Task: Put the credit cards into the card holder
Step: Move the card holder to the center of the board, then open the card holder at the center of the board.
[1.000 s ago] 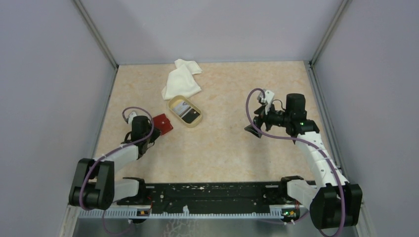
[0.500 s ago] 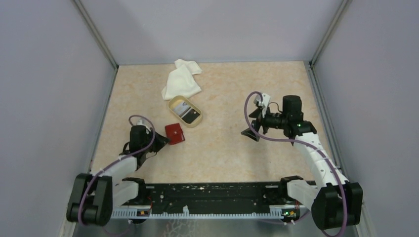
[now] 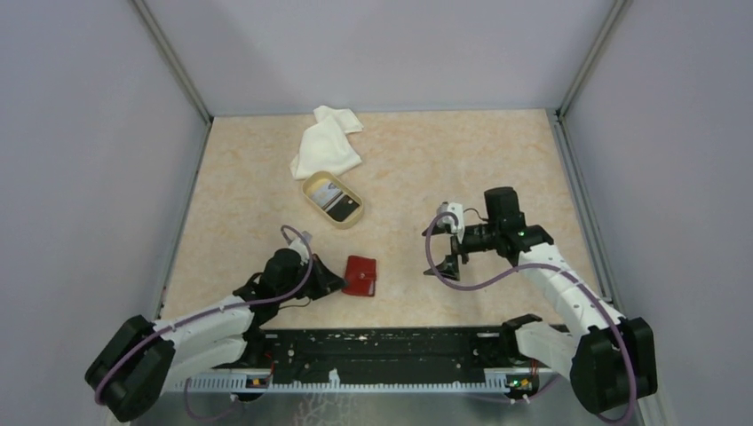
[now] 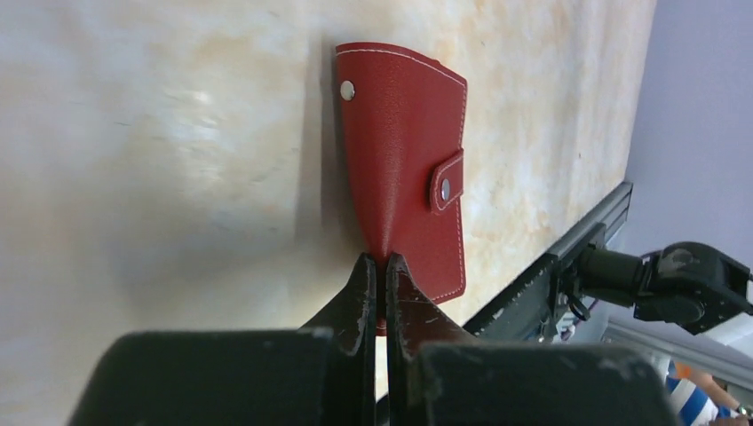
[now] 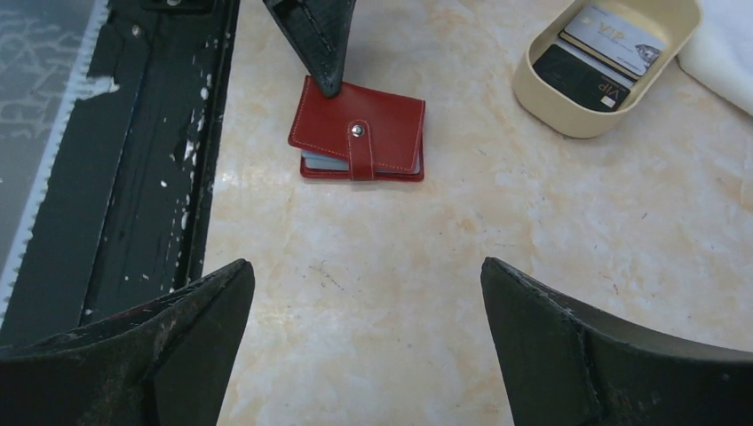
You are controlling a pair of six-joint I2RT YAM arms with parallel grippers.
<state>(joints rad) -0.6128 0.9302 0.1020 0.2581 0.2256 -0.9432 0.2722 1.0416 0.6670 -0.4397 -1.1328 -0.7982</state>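
Note:
The red card holder (image 3: 360, 275) is held closed and snapped just above the table near the front edge, also seen in the left wrist view (image 4: 404, 169) and right wrist view (image 5: 360, 133). My left gripper (image 3: 340, 281) is shut, its tips (image 4: 377, 259) pinching the holder's near edge. Credit cards (image 3: 336, 200), one light and one dark (image 5: 604, 53), lie in the tan dish (image 5: 568, 124). To the holder's right, above the table, my right gripper (image 3: 442, 256) hangs open with nothing in it (image 5: 364, 266).
A white cloth (image 3: 326, 142) lies behind the tan dish (image 3: 311, 188) at the back left. The black base rail (image 3: 382, 342) runs along the table's front edge, close to the holder. Grey walls stand on both sides.
My left gripper closed on the card holder and moved it from beside the dish toward the front centre. The right gripper moved nearer and left, still open.

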